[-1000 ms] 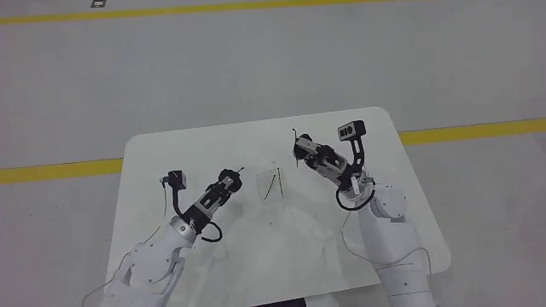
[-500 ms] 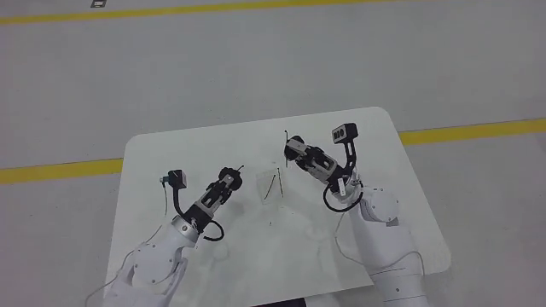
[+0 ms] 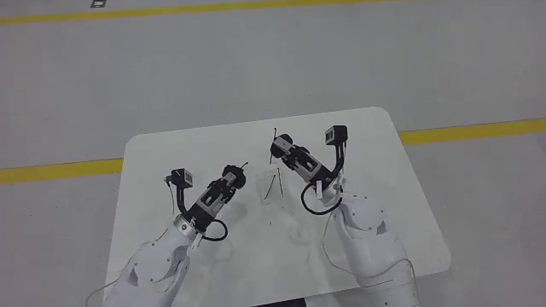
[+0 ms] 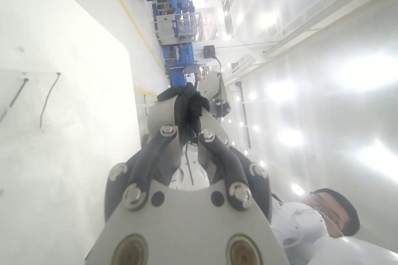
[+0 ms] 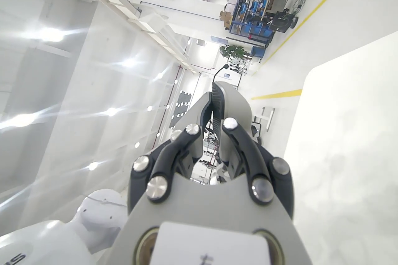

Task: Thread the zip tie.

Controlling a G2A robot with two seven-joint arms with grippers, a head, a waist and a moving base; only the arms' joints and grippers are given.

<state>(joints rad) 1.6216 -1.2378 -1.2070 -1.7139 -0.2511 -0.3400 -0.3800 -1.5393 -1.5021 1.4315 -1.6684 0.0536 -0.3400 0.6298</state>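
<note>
Swinging inward, the right tool (image 3: 275, 146), pinching a tie (image 5: 215, 78), has neared the left tool (image 3: 234, 174), likewise clamped shut; line the tip up squarely before pushing through.

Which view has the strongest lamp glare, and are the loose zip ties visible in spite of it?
Left wrist view: lamps flare strongest, table washed bright, the two loose zip ties show faintly. Right wrist view: lamps throw streaks. Top view: even light, no glare.
</note>
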